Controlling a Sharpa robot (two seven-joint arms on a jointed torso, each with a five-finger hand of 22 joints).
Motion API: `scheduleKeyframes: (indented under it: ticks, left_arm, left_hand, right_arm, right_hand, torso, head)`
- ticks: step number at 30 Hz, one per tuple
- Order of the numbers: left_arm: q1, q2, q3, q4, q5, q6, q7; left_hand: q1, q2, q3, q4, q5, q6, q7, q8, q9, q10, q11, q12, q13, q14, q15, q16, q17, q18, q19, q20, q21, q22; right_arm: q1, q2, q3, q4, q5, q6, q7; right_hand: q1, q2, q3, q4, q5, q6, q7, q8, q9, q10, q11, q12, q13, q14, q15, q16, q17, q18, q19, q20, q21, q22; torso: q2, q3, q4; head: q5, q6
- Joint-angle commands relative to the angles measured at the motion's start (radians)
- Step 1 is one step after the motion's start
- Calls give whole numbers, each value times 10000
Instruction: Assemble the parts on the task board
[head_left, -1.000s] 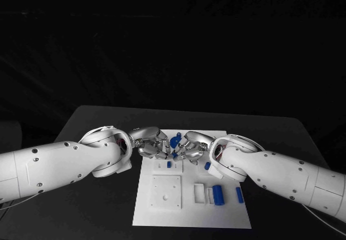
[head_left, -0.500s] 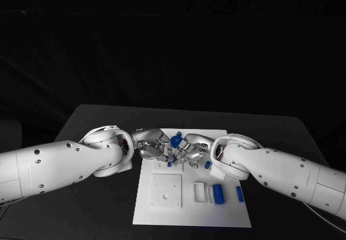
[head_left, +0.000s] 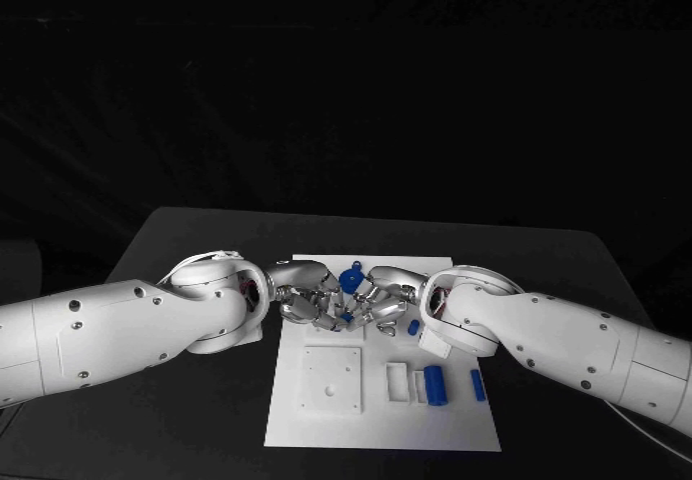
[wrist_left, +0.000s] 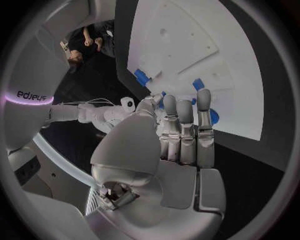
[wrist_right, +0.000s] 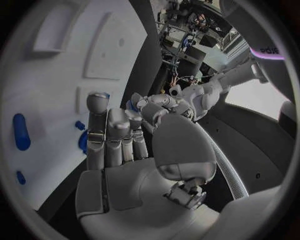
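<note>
The white task board (head_left: 382, 430) lies mid-table. Over its far half my left hand (head_left: 300, 297) and right hand (head_left: 382, 303) meet fingertip to fingertip. A round blue part (head_left: 351, 278) lies on the board just beyond them. A small blue piece (head_left: 346, 318) sits on the board just under the fingers. The left wrist view has my left hand (wrist_left: 169, 145) stretched toward the board (wrist_left: 181, 45), with a blue piece (wrist_left: 212, 116) beside its fingertips. In the right wrist view my right hand (wrist_right: 125, 150) reaches over the board (wrist_right: 56, 75) beside a blue piece (wrist_right: 82, 141).
Near the board's right side lie a blue cylinder (head_left: 434, 385), a slim blue bar (head_left: 477, 385) and a small blue piece (head_left: 414, 327). A square recessed plate (head_left: 332, 380) sits at the near left. The black table (head_left: 188, 240) surrounds the board.
Both hands have come slightly nearer along the board, staying together. The blue part just beyond them still lies about where it was.
</note>
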Motion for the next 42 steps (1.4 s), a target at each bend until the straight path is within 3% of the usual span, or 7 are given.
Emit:
scheduleKeyframes:
  ticks: [1, 15, 25, 31, 33, 35, 42]
  left_arm:
    - [-15, 32, -3, 55, -126, 492, -95]
    - [-19, 93, -2, 65, -128, 532, -171]
    - [-19, 175, -2, 57, -135, 582, -252]
    - [-19, 234, -2, 56, -162, 660, -289]
    - [-19, 252, -2, 50, -175, 694, -300]
    - [-20, 267, -2, 44, -185, 734, -307]
    - [-40, 287, -1, 28, -190, 792, -290]
  left_hand:
    - [-65, -11, 28, 55, 74, 39, -48, 59, 54, -60, 4, -46, -13, -77, 8, 64, 6, 35, -38, -3, -16, 202]
    - [62, 122, 251, 61, 312, 18, -62, 76, 119, -56, -7, -50, -23, -73, -2, 75, 8, 31, -38, -15, 12, 205]
    - [-203, 273, 424, 96, 164, 110, -67, -125, -6, -14, -10, -77, -54, -47, -3, 59, -6, 38, -35, -14, 40, 200]
    - [-92, 259, 620, 78, 205, 371, -42, -572, -243, 6, 1, -134, -87, -40, 0, 24, -16, 44, -40, -11, 36, 200]
    - [31, 247, 665, 68, 201, 562, 0, -932, -596, 0, 9, -149, -90, -51, 19, 24, -11, 56, -49, -3, 44, 203]
    - [148, 228, 691, 28, 235, 631, 21, -1077, -754, 0, 21, -166, -98, -62, 20, 25, -7, 54, -58, 0, 49, 206]
    - [527, 189, 684, -263, 195, 790, 30, -1249, -1043, 9, 24, -203, -113, -65, 7, 41, 6, 62, -79, -8, 91, 208]
  right_arm:
    - [4, 0, 12, 8, 83, 173, 120]
    - [4, 10, 15, 28, 180, 284, 118]
    - [4, 28, 16, 53, 470, 328, 67]
    - [4, 42, 16, 75, 603, 297, 22]
    - [4, 45, 17, 82, 662, 265, 5]
    - [4, 48, 17, 86, 727, 230, -9]
    - [4, 55, 19, 84, 954, 152, -33]
  right_hand:
    - [-36, 97, 19, -47, 8, 26, 26, 35, 10, -34, 24, 46, 15, -39, 5, -19, 14, -28, 344, -25, -37, 559]
    - [-54, 87, 55, -64, 12, 32, 27, 33, 10, -35, 27, 56, 15, -44, 8, -23, 10, -17, 339, -16, -28, 559]
    - [-76, 77, 124, -72, 26, 33, 31, 34, 10, -48, 31, 61, 8, -47, 15, -13, 10, -6, 335, -5, -20, 559]
    - [-85, 74, 155, -71, 38, 29, 34, 32, 10, -45, 32, 69, 8, -45, 16, -11, 6, -1, 337, -3, -11, 560]
    - [-97, 63, 195, -69, 45, 27, 35, 33, 10, -51, 34, 68, -1, -49, 19, -18, -5, 7, 335, 2, -16, 558]
    - [-113, 48, 234, -65, 53, 23, 37, 35, 10, -43, 35, 76, -6, -40, 19, -8, -6, 13, 336, 4, -10, 556]
    - [-126, 36, 284, -59, 68, 33, 35, 35, 11, -48, 35, 80, -14, -46, 21, -13, -17, 14, 336, 8, 9, 560]
  torso:
    - [-1, -1, 4]
    - [-6, 0, -1]
    - [-5, 1, 0]
    - [-1, 6, -5]
    - [-5, 5, -4]
    - [-7, 6, -4]
    - [-7, 4, -1]
  head:
    - [-9, -8]
    - [-26, -19]
    - [-43, -52]
    - [-50, -64]
    - [-55, -65]
    - [-62, -73]
    - [-65, -76]
